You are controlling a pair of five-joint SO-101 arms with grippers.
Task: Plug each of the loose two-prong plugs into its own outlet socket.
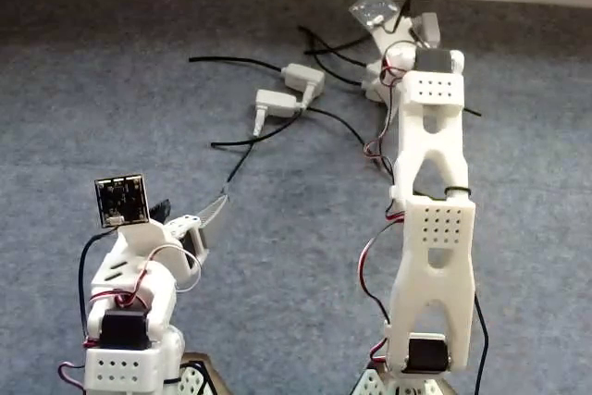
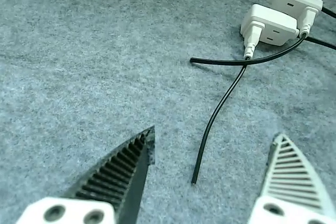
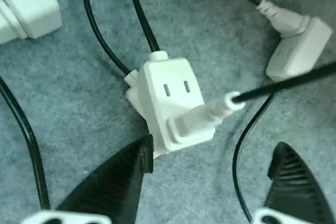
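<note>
Left claw (image 2: 215, 134): fingers spread wide, holding nothing, low over the table (image 2: 79, 51). A loose black cable (image 2: 218, 108) ends on the table between the fingers.

Near socket (image 2: 270, 24) and far socket (image 2: 294, 1) lie ahead of it, well apart from it, side by side and touching. Both have their slot faces up. In the high view they sit mid-table toward the far edge, bodies long across the table, cord stubs bent toward the near side.

Right arm is stretched out toward the far side. Right claw (image 3: 215, 144): also spread, gripping nothing, just above a white block (image 3: 168, 95). The block lies flat with two slots facing up and its long axis running away from the claw. A white plug (image 3: 191, 121) lies crosswise against the block's near end, its black cord (image 3: 283, 82) leading off sideways. Can't tell if the prongs are seated.
</note>
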